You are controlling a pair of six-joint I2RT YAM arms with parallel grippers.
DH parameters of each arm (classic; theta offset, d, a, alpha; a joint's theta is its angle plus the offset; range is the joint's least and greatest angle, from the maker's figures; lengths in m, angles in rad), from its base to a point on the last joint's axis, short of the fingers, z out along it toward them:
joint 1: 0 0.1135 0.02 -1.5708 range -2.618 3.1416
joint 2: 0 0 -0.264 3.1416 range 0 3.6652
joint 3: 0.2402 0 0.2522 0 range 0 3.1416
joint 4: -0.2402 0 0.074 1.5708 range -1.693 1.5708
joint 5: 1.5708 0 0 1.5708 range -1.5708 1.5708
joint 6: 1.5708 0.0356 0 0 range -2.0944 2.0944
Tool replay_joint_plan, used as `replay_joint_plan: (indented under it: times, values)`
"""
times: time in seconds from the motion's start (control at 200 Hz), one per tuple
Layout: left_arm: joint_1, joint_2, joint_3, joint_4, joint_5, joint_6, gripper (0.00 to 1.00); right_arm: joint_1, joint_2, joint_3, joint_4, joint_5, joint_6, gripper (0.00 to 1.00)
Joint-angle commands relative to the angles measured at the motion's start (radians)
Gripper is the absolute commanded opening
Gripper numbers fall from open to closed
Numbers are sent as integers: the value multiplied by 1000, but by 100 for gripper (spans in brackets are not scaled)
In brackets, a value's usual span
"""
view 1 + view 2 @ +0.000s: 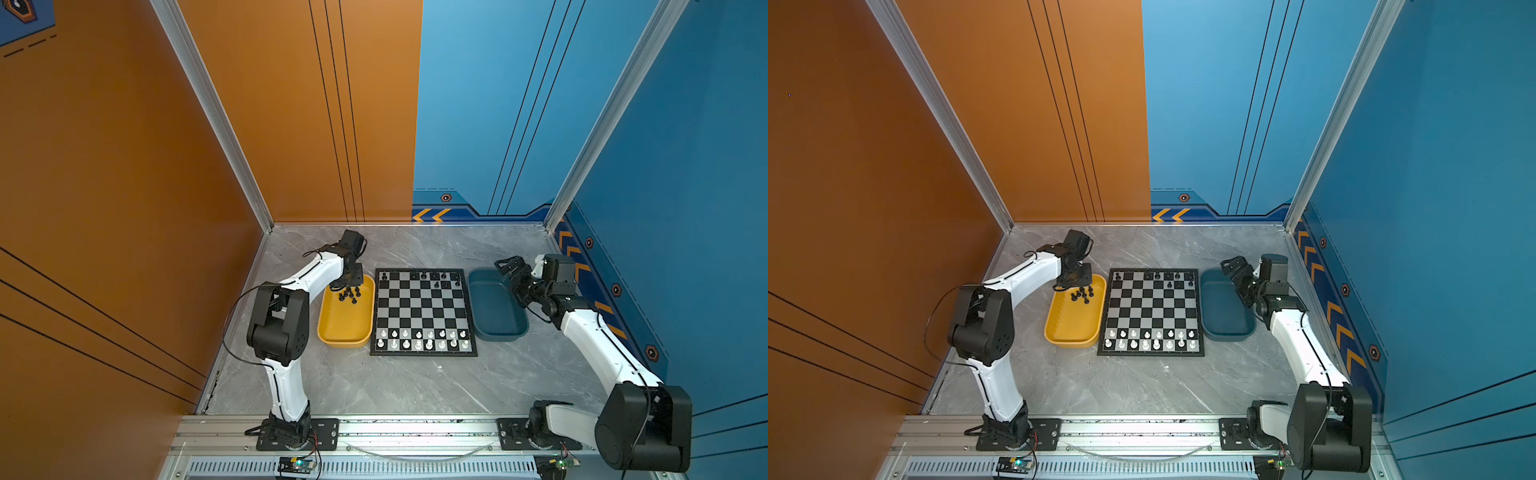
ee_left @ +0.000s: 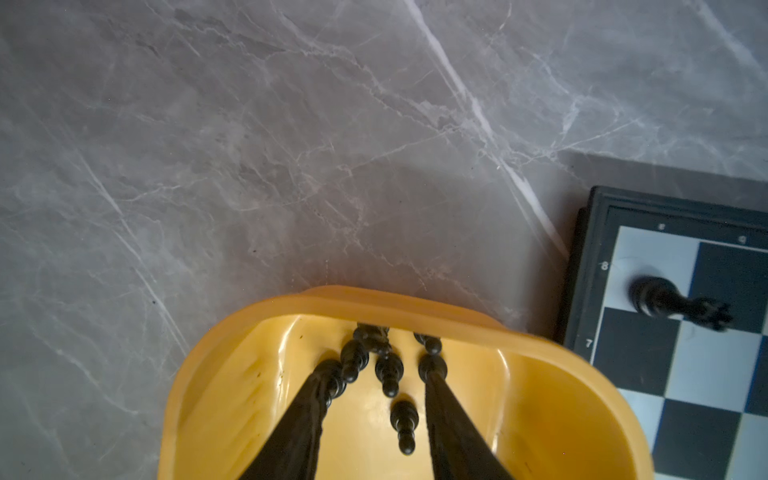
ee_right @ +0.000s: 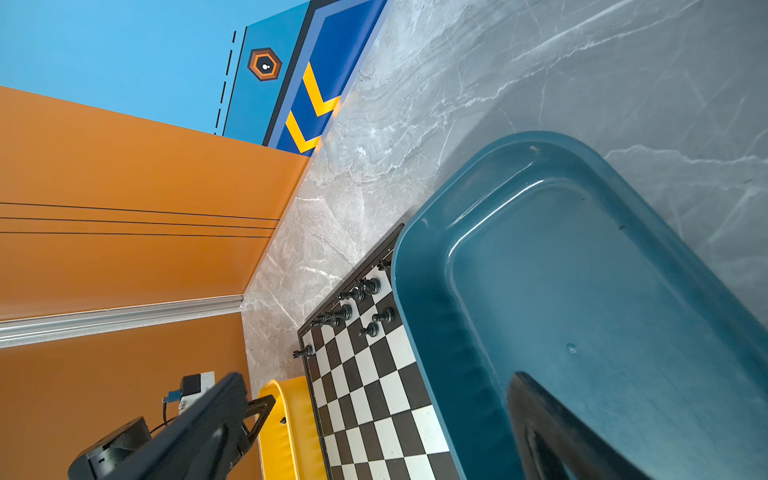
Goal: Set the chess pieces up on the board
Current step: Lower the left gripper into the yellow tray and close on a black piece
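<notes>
The board (image 1: 424,309) (image 1: 1152,309) lies mid-table, with several black chess pieces (image 1: 424,275) on its two far rows. More black chess pieces (image 1: 351,293) (image 1: 1084,294) stand clustered at the far end of a yellow tray (image 1: 345,343). My left gripper (image 1: 340,286) (image 2: 380,368) is held above that cluster, open. A pawn (image 2: 403,424) stands below its fingers, touching neither. Other pieces crowd below the fingertips (image 2: 328,374). One black piece (image 2: 660,301) stands on the board's far left corner square. My right gripper (image 1: 509,266) (image 3: 376,378) hangs wide open and empty above the far end of the dark blue tray (image 1: 498,320).
White chessmen (image 1: 422,338) fill the board's two near rows. The dark blue tray (image 3: 582,270) holds nothing and lies against the board's right side. The yellow tray (image 2: 374,295) lies along the board's left side. Walls enclose the grey marble table on three sides.
</notes>
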Motion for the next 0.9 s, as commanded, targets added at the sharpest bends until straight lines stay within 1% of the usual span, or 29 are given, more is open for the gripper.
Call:
replay_joint_plan:
  times: [0.0,0.896]
  values:
    - [8,28,39,-5,26,6,42,1,-8,20,-21,-5,-13,100]
    - [20,103,36,-6,37,0,32,2,4,22,-20,-6,-13,100]
